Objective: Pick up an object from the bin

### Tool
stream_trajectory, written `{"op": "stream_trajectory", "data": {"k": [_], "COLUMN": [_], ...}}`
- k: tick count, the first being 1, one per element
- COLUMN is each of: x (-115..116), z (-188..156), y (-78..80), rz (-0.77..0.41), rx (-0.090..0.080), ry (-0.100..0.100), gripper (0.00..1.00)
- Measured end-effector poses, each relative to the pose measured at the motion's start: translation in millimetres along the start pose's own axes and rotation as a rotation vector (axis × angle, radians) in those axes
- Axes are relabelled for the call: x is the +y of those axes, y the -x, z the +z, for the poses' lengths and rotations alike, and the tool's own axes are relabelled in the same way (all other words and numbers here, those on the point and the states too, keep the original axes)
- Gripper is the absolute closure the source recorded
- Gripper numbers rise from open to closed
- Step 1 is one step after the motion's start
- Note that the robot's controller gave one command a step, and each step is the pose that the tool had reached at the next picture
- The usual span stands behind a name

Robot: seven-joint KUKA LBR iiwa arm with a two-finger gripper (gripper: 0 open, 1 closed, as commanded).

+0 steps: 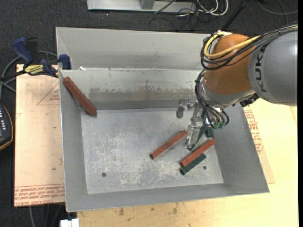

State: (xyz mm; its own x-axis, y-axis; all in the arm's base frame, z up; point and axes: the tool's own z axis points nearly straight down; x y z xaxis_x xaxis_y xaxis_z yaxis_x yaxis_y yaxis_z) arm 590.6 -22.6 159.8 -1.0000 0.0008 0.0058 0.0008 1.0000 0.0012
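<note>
My gripper [193, 135] hangs low in the right half of the bin, under the orange wrist cover. Its tip is right at the upper right end of a reddish-brown flat stick [168, 144] that lies slanted on the bin floor. Just to the right of the gripper lies a second reddish-brown stick [199, 152], with a dark green stick [193, 164] alongside its lower edge. Whether the gripper touches either brown stick I cannot tell.
A third reddish-brown stick [79, 96] leans against the bin's left wall at the back corner. The arm and its cables cover the bin's right rear part. Bare floor spreads over the left and front of the bin.
</note>
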Motion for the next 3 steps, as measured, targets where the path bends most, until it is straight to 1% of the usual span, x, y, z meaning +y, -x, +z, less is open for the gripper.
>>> {"op": "stream_trajectory", "data": {"k": [1,2,3], "x": [39.1,37.5,37.3], "z": [94.6,89.1,-54.9], "y": [-17.8,-14.7,-10.2], "rz": [-0.103,-0.101,0.001], "rx": [0.000,-0.008,-0.017], "ry": [0.001,0.000,0.000], "gripper": [0.00,1.00,1.00]}}
